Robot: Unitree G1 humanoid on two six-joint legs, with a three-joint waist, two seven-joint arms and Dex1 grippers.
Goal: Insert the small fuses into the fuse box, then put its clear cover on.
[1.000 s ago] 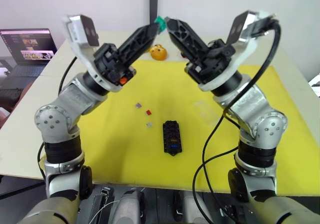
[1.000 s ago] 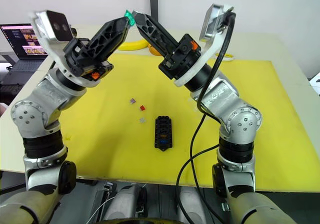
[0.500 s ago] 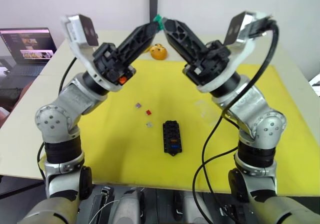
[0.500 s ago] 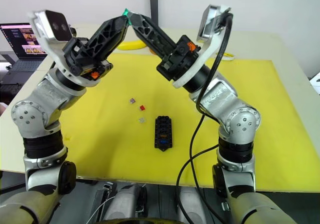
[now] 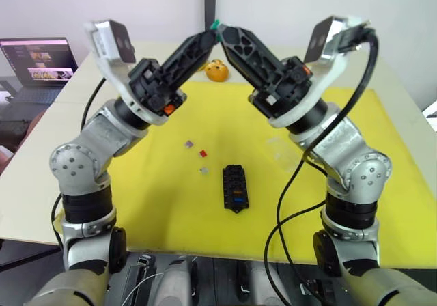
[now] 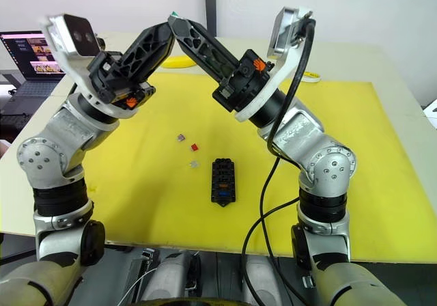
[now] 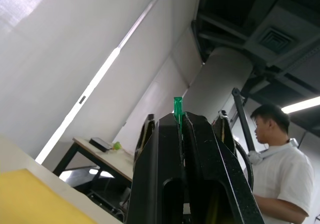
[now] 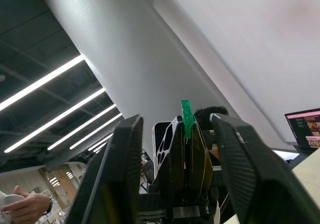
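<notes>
High above the yellow mat (image 5: 150,183), my left gripper (image 5: 212,33) is shut on a small green fuse (image 7: 178,109) that sticks out of its tip. My right gripper (image 8: 177,129) faces it, open, its fingers (image 8: 122,174) standing apart on either side of the left tip and the green fuse (image 8: 186,115). The black fuse box (image 5: 234,188) lies mid-mat with a blue and an amber fuse in its slots. Three loose fuses lie to its left: grey (image 5: 188,143), red (image 5: 203,153), grey (image 5: 203,171). The clear cover (image 5: 278,147) shows faintly on the mat to the right of the box.
An open laptop (image 5: 37,60) sits at the far left. A small orange toy (image 5: 216,70) lies just past the mat's far edge, with a yellow object (image 6: 179,61) near it. A person (image 7: 280,154) stands beyond the table.
My right gripper has moved a little to the left, so its fingers now stand around the left gripper's tip and the green fuse. The left arm has held still.
</notes>
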